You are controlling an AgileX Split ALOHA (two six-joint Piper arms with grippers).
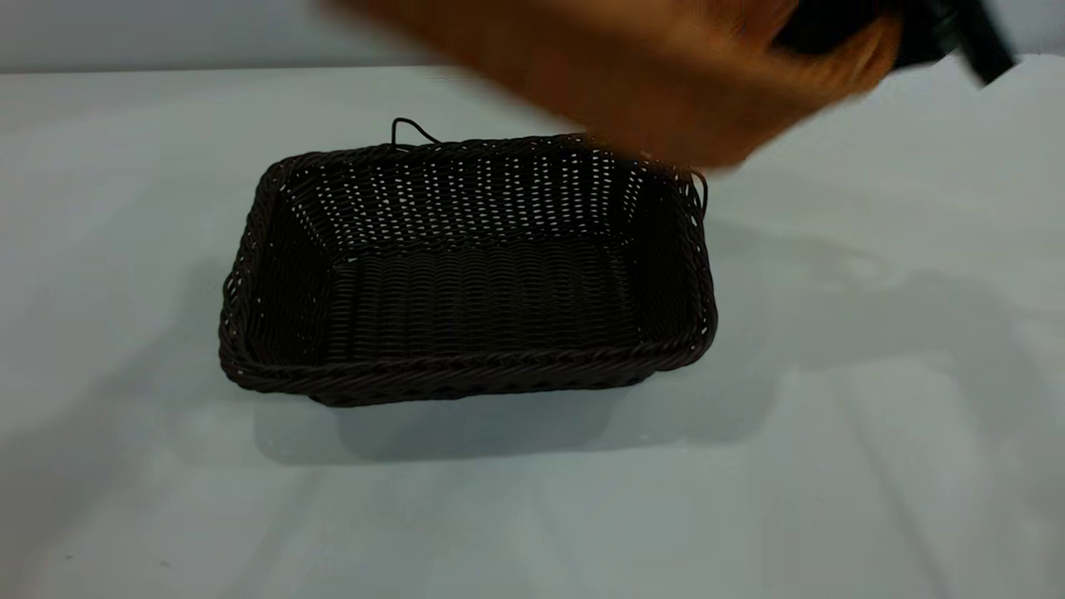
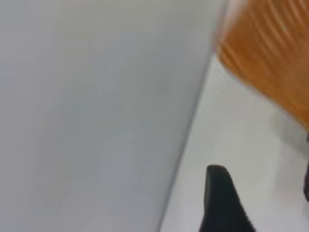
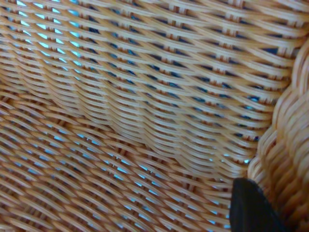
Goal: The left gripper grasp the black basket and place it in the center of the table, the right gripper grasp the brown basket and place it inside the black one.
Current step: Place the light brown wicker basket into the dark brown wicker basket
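Observation:
The black basket (image 1: pixel 466 274) stands upright and empty in the middle of the table (image 1: pixel 874 466). The brown basket (image 1: pixel 632 66) hangs blurred in the air above the black basket's far right corner, clear of it. My right gripper (image 1: pixel 948 33) holds it from the far right. In the right wrist view the brown basket's weave (image 3: pixel 135 111) fills the picture. My right gripper (image 3: pixel 264 193) is shut on its braided rim, one black finger (image 3: pixel 248 208) inside the wall. My left gripper (image 2: pixel 260 176) is open and empty over bare table, with the brown basket (image 2: pixel 270 53) beyond it.
Bare white tabletop lies all round the black basket, with the table's far edge (image 1: pixel 166 71) at the back. A small wire loop handle (image 1: pixel 409 129) stands up from the black basket's far rim.

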